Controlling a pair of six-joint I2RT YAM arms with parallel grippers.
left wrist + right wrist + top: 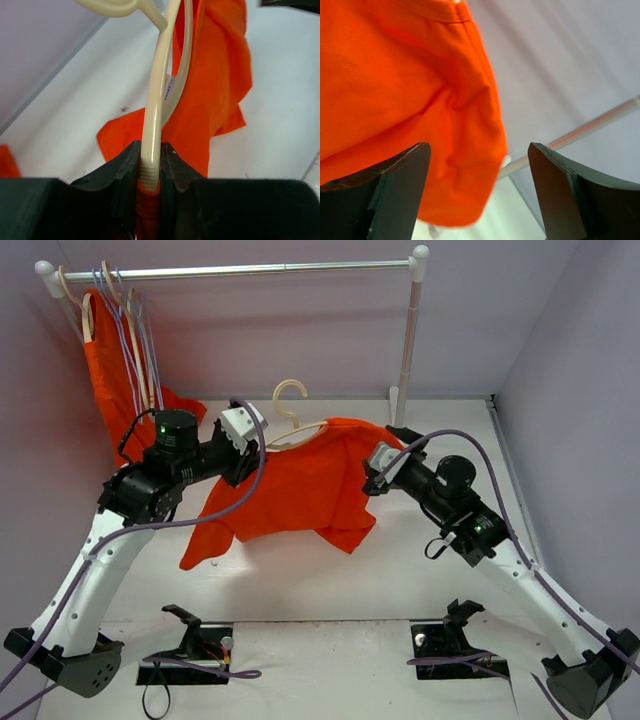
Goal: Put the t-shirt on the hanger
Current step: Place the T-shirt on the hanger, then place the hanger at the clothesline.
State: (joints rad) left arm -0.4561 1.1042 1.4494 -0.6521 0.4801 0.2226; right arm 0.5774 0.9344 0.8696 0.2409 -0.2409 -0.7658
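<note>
- Hanger (291, 403) position: raised above the bench (330, 585) near its centre, hook uppermost. One cream arm shows bare beside the collar. The other arm is hidden under fabric.
- Left claw (150, 157): closed tight on the ribbed end of the hanger's bare arm. A fold of orange fabric sits between the jaws just below the cream bar, so bar and fabric are pinched together. Judged purpose: this grip carries the hanger off the bench and fixes it, so that it can be taken to the rail with the shirt.
- T-shirt (300, 490): draped from the hanger and spread toward the right arm. Its lower edge and one sleeve hang in the air above the bench on the left side. From the overhead view, the shoulder on the right arm's side appears seated over the hanger. The other shoulder does not.
- Right claw (477, 160): jaws spread wide, gripping nothing. Orange fabric hangs close before one finger, but contact cannot be determined. The overhead view places this claw at the shirt's right edge, probably to let go there and move away from the shirt.
- Rear left: a second orange garment (110, 370) and thin wire hangers (125, 330) hang from the rail (250, 270), well apart from the work.
- Risk, as judged: the fabric pinched in the left claw may prevent the near shoulder from seating until that grip is shifted.
</note>
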